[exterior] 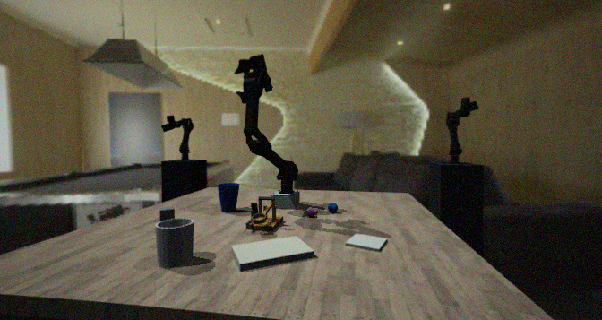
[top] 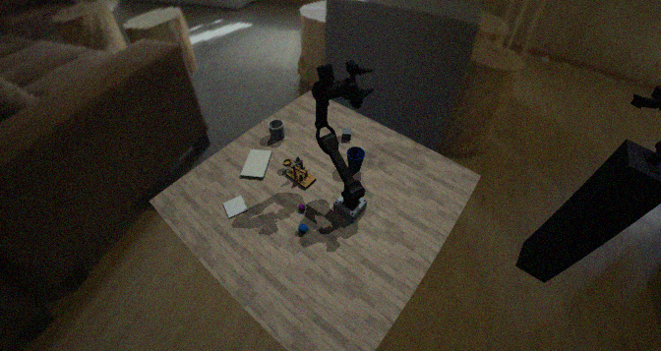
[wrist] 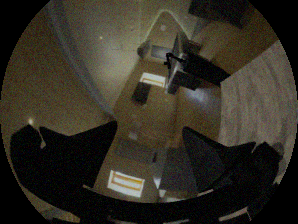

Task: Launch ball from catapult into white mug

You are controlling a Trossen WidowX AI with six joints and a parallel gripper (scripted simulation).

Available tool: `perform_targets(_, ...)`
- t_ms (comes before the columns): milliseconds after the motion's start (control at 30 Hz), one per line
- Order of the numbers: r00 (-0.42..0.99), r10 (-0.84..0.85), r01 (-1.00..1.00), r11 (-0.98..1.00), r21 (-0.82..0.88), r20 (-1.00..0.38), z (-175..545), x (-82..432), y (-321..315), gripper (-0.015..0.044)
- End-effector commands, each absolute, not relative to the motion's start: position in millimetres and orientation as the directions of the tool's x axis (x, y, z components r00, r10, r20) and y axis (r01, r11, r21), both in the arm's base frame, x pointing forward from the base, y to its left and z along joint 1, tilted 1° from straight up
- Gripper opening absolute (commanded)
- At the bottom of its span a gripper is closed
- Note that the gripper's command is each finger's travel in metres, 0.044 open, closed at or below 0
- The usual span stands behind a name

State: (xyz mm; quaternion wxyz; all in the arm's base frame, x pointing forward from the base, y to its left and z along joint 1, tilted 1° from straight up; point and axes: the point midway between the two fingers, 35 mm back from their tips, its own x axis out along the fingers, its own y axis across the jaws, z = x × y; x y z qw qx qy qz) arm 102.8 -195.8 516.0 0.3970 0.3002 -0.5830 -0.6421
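Observation:
A small yellow-brown catapult (top: pixel 306 180) (exterior: pixel 265 223) stands on the table, its round cup pointing away from the arm's base. No ball shows in the cup. A purple ball (top: pixel 301 207) (exterior: pixel 311 212) and a blue ball (top: pixel 303 228) (exterior: pixel 332 207) lie on the table near the arm's base. A mug (top: pixel 276 131) (exterior: pixel 175 246), grey-looking in the dim light, stands upright beyond the catapult. A dark blue cup (top: pixel 355 158) (exterior: pixel 228 198) stands beside the arm. My gripper (top: pixel 371 81) (exterior: pixel 238 83) (wrist: pixel 150 127) is open and empty, high above the table and facing away from these objects.
A larger pale slab (top: pixel 256 164) (exterior: pixel 273 251) lies between the mug and a smaller pale slab (top: pixel 235 206) (exterior: pixel 366 242). A small grey block (top: pixel 346 136) (exterior: pixel 167 214) stands beyond the blue cup. The wrist view shows the room and a part of the table (wrist: pixel 260 100) at right.

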Motion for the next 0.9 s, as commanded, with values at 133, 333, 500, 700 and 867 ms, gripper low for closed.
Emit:
perform_targets(133, -0.603, -0.794, 0.158, -0.018, 0.987, 0.082, 522.5, 65.4, -191.9, 0.044)
perform_targets(333, -0.753, -0.653, 0.142, -0.041, 0.989, 0.081, 529.4, 6.3, -174.5, 0.044)
perform_targets(500, -0.848, -0.524, 0.119, -0.05, 0.992, 0.075, 530.6, -32.6, -153.7, 0.044)
perform_targets(700, -0.915, -0.4, 0.083, -0.045, 0.996, 0.058, 529.1, -65.2, -128.4, 0.044)
perform_targets(867, -0.945, -0.324, 0.035, 0.023, 0.999, 0.041, 522.2, -80.0, -112.4, 0.044)
